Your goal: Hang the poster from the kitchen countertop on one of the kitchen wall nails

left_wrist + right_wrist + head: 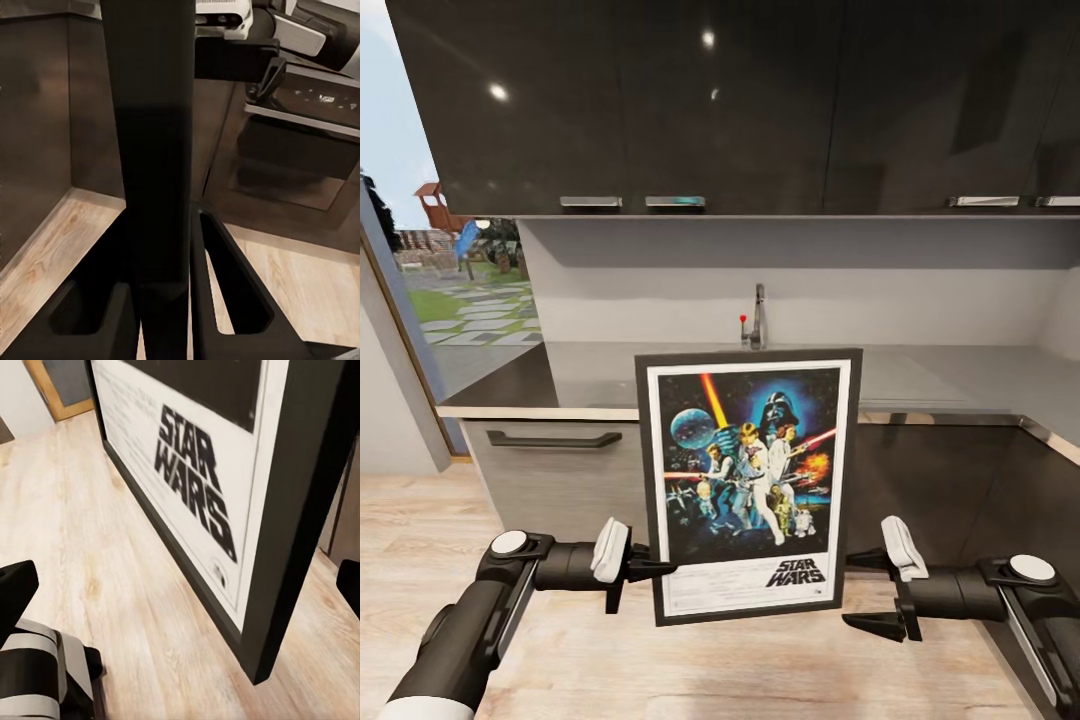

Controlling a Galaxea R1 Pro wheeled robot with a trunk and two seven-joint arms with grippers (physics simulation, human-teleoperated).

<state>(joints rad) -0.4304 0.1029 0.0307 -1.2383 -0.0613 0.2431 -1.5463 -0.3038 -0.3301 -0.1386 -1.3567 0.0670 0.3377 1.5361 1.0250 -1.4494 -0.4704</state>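
Observation:
The Star Wars poster (750, 480) hangs upright in the air in front of the kitchen countertop (950, 375), its lower edge above the wooden floor. My left gripper (650, 572) is shut on the poster's lower left edge. In the left wrist view its two fingers (225, 285) clamp the black frame (154, 150) from both sides. My right gripper (865, 592) stands open just right of the poster's lower right corner, not touching it. The right wrist view looks down at the logo corner of the poster (187, 457), past one black fingertip (15, 594).
Dark glossy upper cabinets (760, 100) hang over the counter, and a faucet (758, 318) stands behind the poster. A grey drawer front with a handle (550, 438) is at the left. A glazed opening onto a garden (460, 290) lies further left. Wooden floor (710, 670) lies below.

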